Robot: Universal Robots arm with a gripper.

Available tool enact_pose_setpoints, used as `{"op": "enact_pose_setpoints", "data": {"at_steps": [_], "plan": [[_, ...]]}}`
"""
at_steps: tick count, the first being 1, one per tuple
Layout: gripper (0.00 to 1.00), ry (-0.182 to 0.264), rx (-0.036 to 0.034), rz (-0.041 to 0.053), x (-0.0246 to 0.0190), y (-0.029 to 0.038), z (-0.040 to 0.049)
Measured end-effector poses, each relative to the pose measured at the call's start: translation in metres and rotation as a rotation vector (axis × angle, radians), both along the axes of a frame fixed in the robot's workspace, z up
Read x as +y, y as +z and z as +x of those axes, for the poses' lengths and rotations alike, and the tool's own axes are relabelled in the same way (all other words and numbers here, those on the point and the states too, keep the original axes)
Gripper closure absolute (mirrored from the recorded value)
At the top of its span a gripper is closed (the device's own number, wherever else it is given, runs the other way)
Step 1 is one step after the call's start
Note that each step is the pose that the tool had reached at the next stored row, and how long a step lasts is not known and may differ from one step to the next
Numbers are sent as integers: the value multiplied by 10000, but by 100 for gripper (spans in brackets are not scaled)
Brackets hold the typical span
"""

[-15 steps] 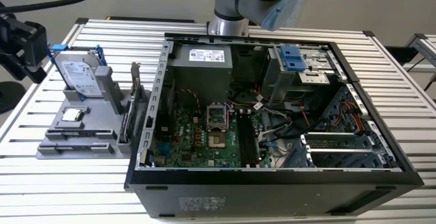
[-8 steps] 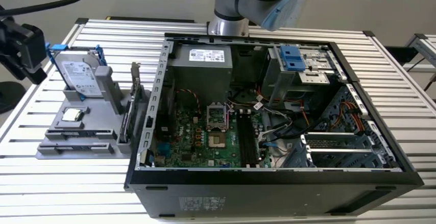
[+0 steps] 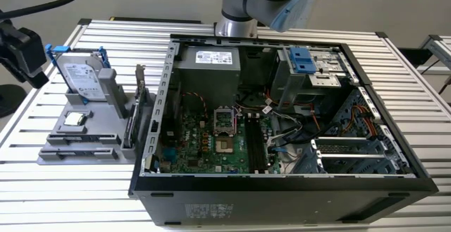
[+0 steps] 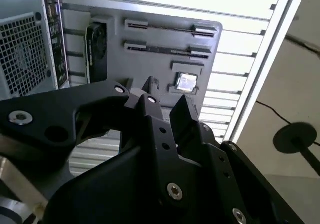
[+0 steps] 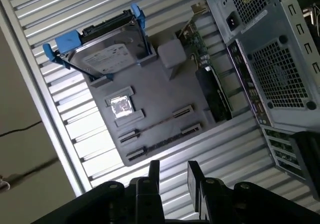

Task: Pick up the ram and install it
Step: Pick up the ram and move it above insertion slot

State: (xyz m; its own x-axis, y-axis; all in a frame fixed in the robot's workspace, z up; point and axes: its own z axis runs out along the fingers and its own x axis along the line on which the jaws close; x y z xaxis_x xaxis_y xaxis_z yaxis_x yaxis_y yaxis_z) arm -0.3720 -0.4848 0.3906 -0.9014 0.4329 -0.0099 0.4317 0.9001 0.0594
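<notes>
The arm's claw (image 5: 172, 173) is hanging open above the slatted aluminium worktop (image 3: 71, 200). In both wrist views its two black fingers (image 5: 153, 171) are standing apart with bare slats showing between them, gripping nothing and touching nothing.

Just beyond the fingertips, a gray parts holder (image 5: 165, 99) is lying flat near the worktop's edge on the exterior view's left. The ram (image 5: 162, 141) appears to be sitting on edge in the holder's outermost clip-ended slot, showing as a thin dark strip. A second slot is running parallel beside it, and whether that one is holding anything cannot be told.

Next along the holder, a small square processor chip (image 5: 120, 106) is lying flat in its recess. Past that, a silver hard drive (image 5: 107, 51) in a blue bracket is leaning tilted in its stand. An expansion card (image 5: 212, 91) is standing on edge along the side of the holder facing the computer.

The open desktop computer case (image 3: 282, 182) is lying on its side in the middle of the worktop, exposing the green motherboard (image 3: 204, 145). The board's long black memory slots (image 3: 255, 146) are running just beside the processor socket (image 3: 222, 122). The arm's base (image 3: 238, 10) is rising at the worktop's far edge behind the case.
</notes>
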Motion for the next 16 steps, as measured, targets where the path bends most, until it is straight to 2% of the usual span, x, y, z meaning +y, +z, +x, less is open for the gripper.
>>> {"op": "enact_pose_setpoints", "data": {"at_steps": [16], "plan": [[0, -2388, -1, 0, 0, -5, -1]]}}
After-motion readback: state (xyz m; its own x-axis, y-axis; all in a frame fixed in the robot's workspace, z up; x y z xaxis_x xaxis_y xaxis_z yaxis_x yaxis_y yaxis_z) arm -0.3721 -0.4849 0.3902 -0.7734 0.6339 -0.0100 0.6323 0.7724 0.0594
